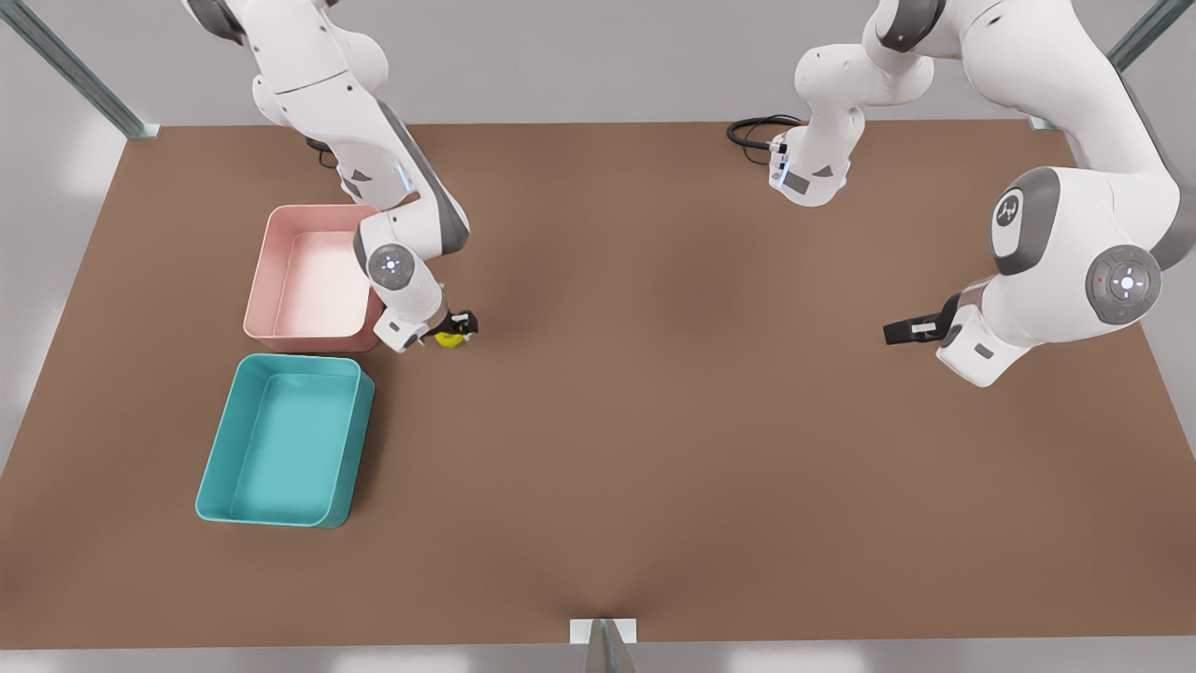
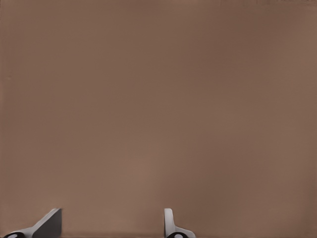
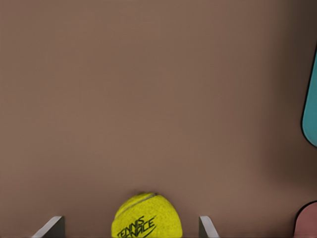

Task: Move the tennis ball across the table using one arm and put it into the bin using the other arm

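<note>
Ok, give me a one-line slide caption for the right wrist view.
Right gripper, fingers open around the tennis ball on the brown table, teal bin at the edge.

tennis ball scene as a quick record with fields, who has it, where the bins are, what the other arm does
tennis ball: on the table, beside the pink bin
right gripper: around the ball, fingers open, gaps either side in its wrist view
left gripper: open, waiting over bare table at the front view's right
teal bin: empty, just in front of the pink bin
task state: ball not yet in the teal bin
</note>
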